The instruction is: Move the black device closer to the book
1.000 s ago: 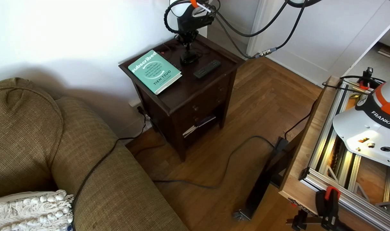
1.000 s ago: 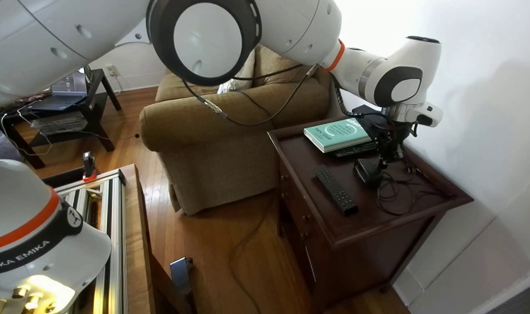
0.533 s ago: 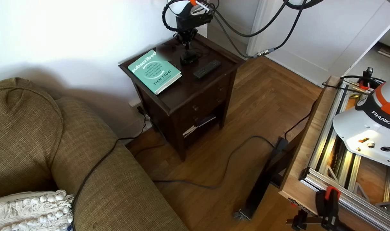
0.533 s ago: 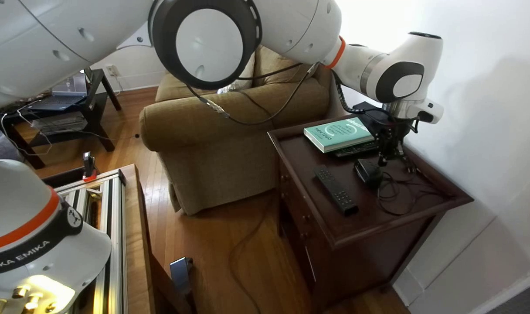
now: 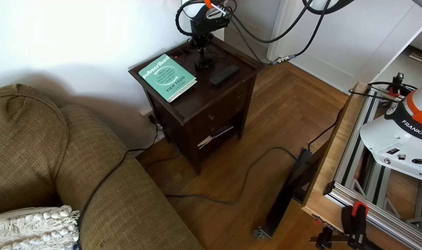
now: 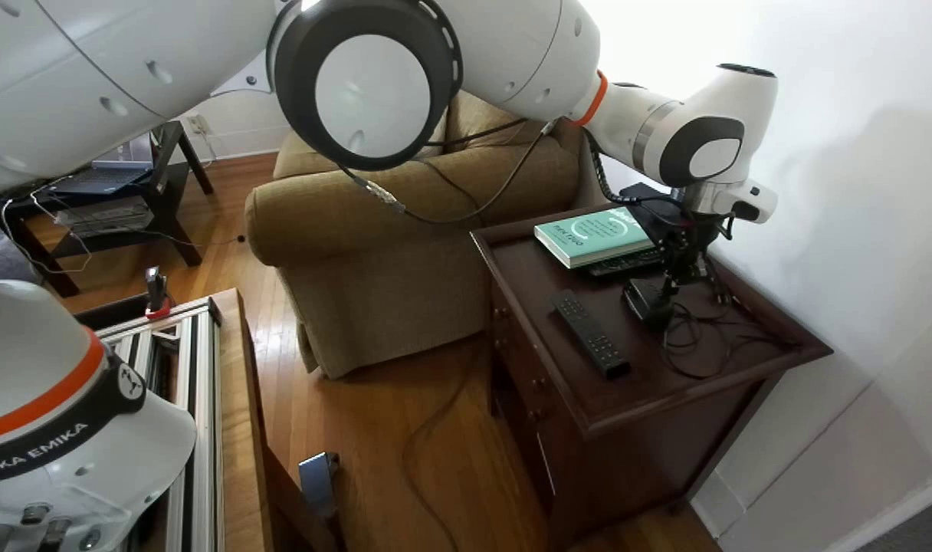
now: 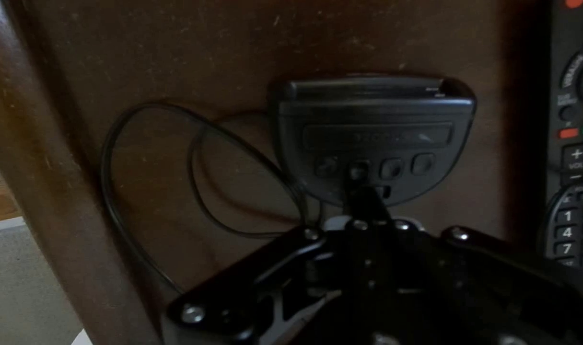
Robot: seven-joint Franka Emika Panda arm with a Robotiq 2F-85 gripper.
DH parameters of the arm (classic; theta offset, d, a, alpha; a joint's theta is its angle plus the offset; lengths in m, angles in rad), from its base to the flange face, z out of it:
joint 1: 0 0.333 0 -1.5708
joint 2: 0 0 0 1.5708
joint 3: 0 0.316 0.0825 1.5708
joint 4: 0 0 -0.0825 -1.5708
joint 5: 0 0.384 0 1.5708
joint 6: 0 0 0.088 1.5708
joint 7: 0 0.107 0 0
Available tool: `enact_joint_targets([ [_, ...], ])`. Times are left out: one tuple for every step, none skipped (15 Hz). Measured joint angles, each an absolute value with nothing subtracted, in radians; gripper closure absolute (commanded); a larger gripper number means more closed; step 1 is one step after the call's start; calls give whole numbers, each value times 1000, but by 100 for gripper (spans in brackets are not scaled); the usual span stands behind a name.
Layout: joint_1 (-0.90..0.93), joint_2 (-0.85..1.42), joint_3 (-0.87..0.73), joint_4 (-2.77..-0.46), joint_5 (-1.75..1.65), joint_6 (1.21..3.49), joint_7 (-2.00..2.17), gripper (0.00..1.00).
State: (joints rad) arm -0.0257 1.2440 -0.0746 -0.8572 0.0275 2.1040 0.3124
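The black device point(image 7: 375, 120) is a small rounded box with a row of buttons, lying on the dark nightstand point(image 6: 711, 399). It also shows in both exterior views point(image 5: 204, 63) point(image 6: 648, 301). Its thin cable lies in loops beside it. The green book point(image 5: 167, 77) lies flat on the same nightstand, apart from the device, and also shows in an exterior view point(image 6: 595, 235); it is out of the wrist view. My gripper point(image 7: 361, 189) points down with its fingers together and nothing seen between them. Its tips overlap the device's rounded edge near the buttons; I cannot tell whether they touch.
A long black remote point(image 6: 591, 333) lies near the nightstand's front edge, beside the device. A dark keyed object point(image 6: 623, 263) lies partly under the book. Loose cables point(image 6: 696, 345) lie behind the device. The white wall point(image 6: 841, 230) is close behind; a brown sofa point(image 6: 405, 261) stands beside.
My gripper rose slightly by half a second ago and has come back down at the device. The arm's elbow is lower. The device and book look unmoved. The bright glow at the base is gone.
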Motion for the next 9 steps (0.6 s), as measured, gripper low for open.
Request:
enact_joint_targets([
  [-26,1246,-75,-853,29,2103,312,100],
  [-27,1249,-75,-848,30,2100,312,100],
  [-27,1252,-75,-843,30,2096,312,100],
  [-27,1253,-75,-840,30,2092,312,100],
  [-27,1255,-75,-837,30,2088,312,100],
  [-27,1255,-75,-835,30,2084,312,100],
  [-27,1255,-75,-834,30,2080,312,100],
  [-27,1256,-75,-834,30,2078,312,100],
  [-25,1256,-75,-833,30,2075,312,100],
])
